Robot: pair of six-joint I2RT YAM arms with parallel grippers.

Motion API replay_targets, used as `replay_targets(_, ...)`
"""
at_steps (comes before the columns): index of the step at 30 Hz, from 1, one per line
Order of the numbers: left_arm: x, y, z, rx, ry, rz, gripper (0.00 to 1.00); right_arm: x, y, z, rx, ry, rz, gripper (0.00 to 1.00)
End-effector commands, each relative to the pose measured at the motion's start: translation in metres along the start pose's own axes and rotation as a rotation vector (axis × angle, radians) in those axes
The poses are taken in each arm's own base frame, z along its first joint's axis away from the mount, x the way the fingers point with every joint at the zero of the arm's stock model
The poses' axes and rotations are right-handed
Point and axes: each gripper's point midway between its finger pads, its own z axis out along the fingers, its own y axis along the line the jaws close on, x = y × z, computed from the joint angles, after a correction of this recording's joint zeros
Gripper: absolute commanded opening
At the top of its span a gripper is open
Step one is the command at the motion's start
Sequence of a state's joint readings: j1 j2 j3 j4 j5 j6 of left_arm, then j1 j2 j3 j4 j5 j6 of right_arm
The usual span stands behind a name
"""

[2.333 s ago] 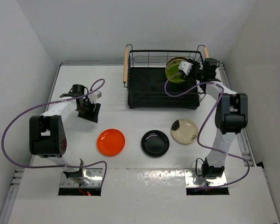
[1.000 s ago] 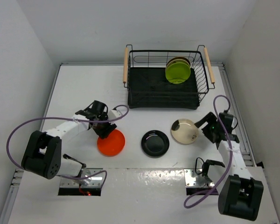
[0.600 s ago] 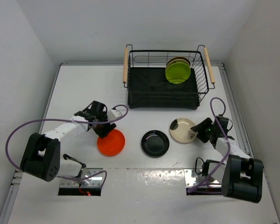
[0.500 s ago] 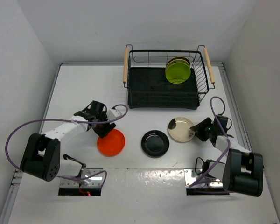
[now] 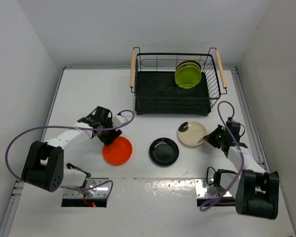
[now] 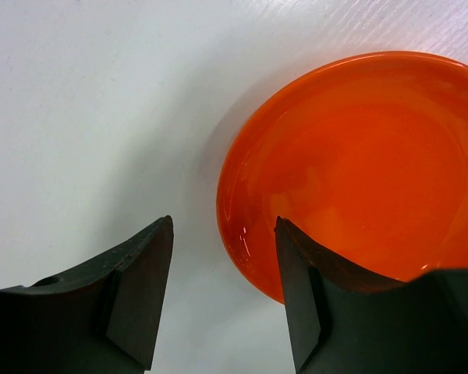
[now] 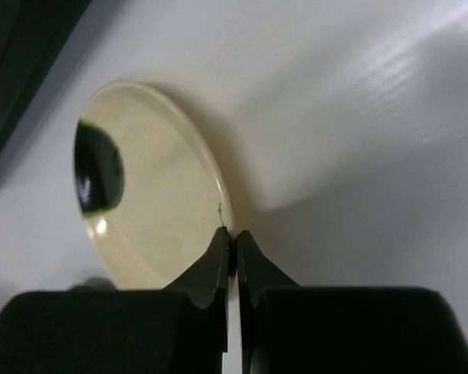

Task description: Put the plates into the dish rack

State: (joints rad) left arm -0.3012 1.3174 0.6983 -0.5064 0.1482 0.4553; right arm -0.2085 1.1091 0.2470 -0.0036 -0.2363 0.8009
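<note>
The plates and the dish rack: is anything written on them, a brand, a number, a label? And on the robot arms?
No readable text in any view.
orange plate, black plate, lime green plate: plain, no marks.
beige plate: only a dark blotch, not a sign.
dish rack: no brand or label shows.
left arm, right arm: no lettering visible.

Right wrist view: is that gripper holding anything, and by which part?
The beige plate, pinched at its rim by the right gripper, jaws shut on the edge.
</note>
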Motion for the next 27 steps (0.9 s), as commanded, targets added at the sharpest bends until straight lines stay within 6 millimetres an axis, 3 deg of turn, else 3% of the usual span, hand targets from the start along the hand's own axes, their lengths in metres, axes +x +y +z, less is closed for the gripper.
replay_targets(1,-0.013,0.012,-0.008,-0.038,-0.051,-0.025,0.60,-0.027,0.024,-0.020,-0.051,-0.101,-0.312,0.00)
replay_targets(2,-0.013,0.012,-0.008,-0.038,-0.051,-0.025,0.60,-0.035,0.051,-0.028,-0.130,-0.131,-0.520,0.00)
replay_targets(3,-0.015,0.013,-0.007,-0.038,-0.051,-0.025,0.60,-0.045,0.068,-0.041,-0.173,-0.190,-0.596,0.00)
replay_targets(4,-0.015,0.013,-0.007,-0.038,-0.051,-0.025,0.60,-0.045,0.072,-0.045,-0.173,-0.189,-0.648,0.00)
replay_targets(5,-0.014,0.015,-0.008,-0.042,-0.050,-0.033,0.60,-0.059,0.104,-0.061,-0.238,-0.241,-0.772,0.00)
replay_targets(7,-0.016,0.015,-0.007,-0.034,-0.054,-0.033,0.60,-0.057,0.119,-0.072,-0.295,-0.223,-0.927,0.00)
replay_targets(8,-0.016,0.015,-0.007,-0.034,-0.054,-0.033,0.60,-0.058,0.148,-0.089,-0.366,-0.231,-0.996,0.00)
replay_targets(9,-0.016,0.015,-0.007,-0.034,-0.054,-0.033,0.60,-0.042,0.163,-0.097,-0.481,-0.179,-1.059,0.00)
replay_targets(11,-0.015,0.015,-0.005,-0.030,-0.047,-0.035,0.60,-0.038,0.186,-0.109,-0.574,-0.186,-1.157,0.00)
replay_targets(12,-0.014,0.017,-0.006,-0.034,-0.046,-0.043,0.60,-0.029,0.209,-0.122,-0.672,-0.196,-1.219,0.00)
replay_targets(14,-0.011,0.017,-0.006,-0.037,-0.033,-0.054,0.60,-0.036,0.235,-0.136,-0.720,-0.251,-1.270,0.00)
replay_targets(15,-0.011,0.017,-0.006,-0.037,-0.033,-0.054,0.60,-0.048,0.268,-0.159,-0.777,-0.360,-1.322,0.00)
replay_targets(18,-0.009,0.020,-0.007,-0.045,-0.021,-0.063,0.60,-0.074,0.300,-0.160,-0.761,-0.487,-1.437,0.00)
replay_targets(19,-0.007,0.020,-0.004,-0.040,-0.012,-0.065,0.60,-0.101,0.326,-0.173,-0.723,-0.589,-1.481,0.00)
replay_targets(20,-0.008,0.022,-0.007,-0.049,-0.006,-0.065,0.60,-0.115,0.335,-0.164,-0.688,-0.627,-1.519,0.00)
replay_targets(21,-0.012,0.026,-0.009,-0.063,-0.012,-0.064,0.60,-0.134,0.356,-0.169,-0.672,-0.712,-1.537,0.00)
replay_targets(22,-0.007,0.028,-0.010,-0.068,0.006,-0.066,0.60,-0.163,0.374,-0.185,-0.610,-0.869,-1.571,0.00)
replay_targets(23,-0.006,0.033,-0.014,-0.092,0.020,-0.066,0.60,-0.177,0.381,-0.170,-0.582,-0.887,-1.587,0.00)
replay_targets(24,-0.005,0.040,-0.018,-0.111,0.030,-0.068,0.60,-0.197,0.399,-0.188,-0.557,-1.023,-1.616,0.00)
replay_targets(25,-0.004,0.048,-0.021,-0.134,0.031,-0.083,0.60,-0.208,0.402,-0.187,-0.525,-1.059,-1.645,0.00)
replay_targets(26,-0.005,0.055,-0.025,-0.151,0.034,-0.082,0.60,-0.216,0.410,-0.168,-0.517,-1.051,-1.658,0.00)
replay_targets(27,-0.005,0.061,-0.028,-0.170,0.034,-0.092,0.60,-0.225,0.416,-0.173,-0.518,-1.095,-1.664,0.00)
